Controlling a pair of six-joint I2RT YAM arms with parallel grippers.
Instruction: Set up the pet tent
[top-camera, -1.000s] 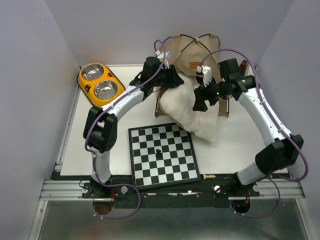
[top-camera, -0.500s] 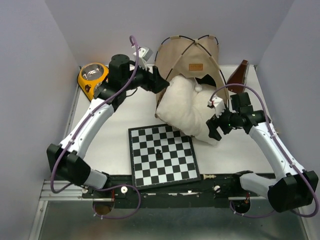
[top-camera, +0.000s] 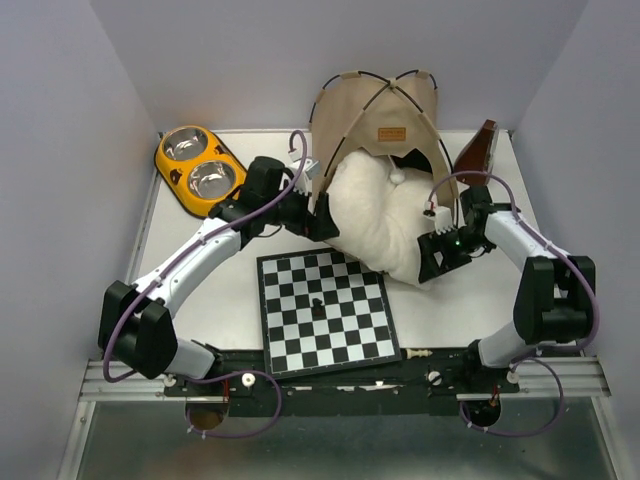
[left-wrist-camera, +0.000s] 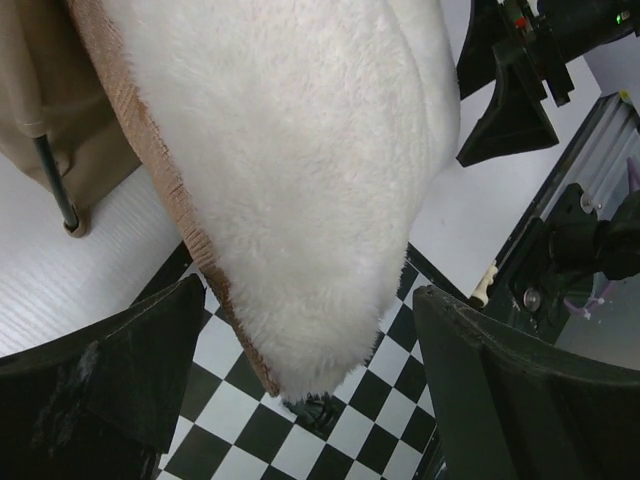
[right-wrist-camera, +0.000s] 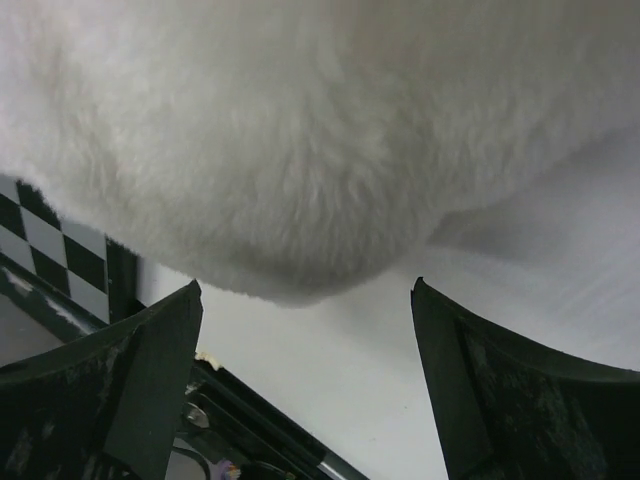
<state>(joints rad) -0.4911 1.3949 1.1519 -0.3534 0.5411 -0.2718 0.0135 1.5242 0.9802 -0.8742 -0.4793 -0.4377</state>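
Two arms reach from the near edge of the table toward its middle. Nearest the bases, a small pale chess piece lies just off the front right corner of the chessboard, and a single dark piece stands near the board's centre. Beyond the board, a fluffy white cushion slopes forward, its lower tip overhanging the board's far right corner. The left gripper sits at the cushion's left flank. In the left wrist view its fingers are spread wide, with the cushion's tip hanging between them over the black and white squares. A tan woven edge runs down the cushion's side there. Whether the fingers touch the cushion cannot be told. The right gripper sits at the cushion's lower right. Its fingers are likewise set wide apart and hold nothing, with the white pile bulging just ahead of them above bare table. Behind the cushion, the pet tent stands upright at the far middle of the table, against the back wall, with its opening facing the arms. The cushion's far end sits in that opening. Two thin black poles cross at the tent's crown, a small brown label is fixed above the opening, and a white pom-pom hangs against the dark lining. A yellow double bowl rests at the far left, well apart from the tent. A brown object leans just beside the tent's right side.
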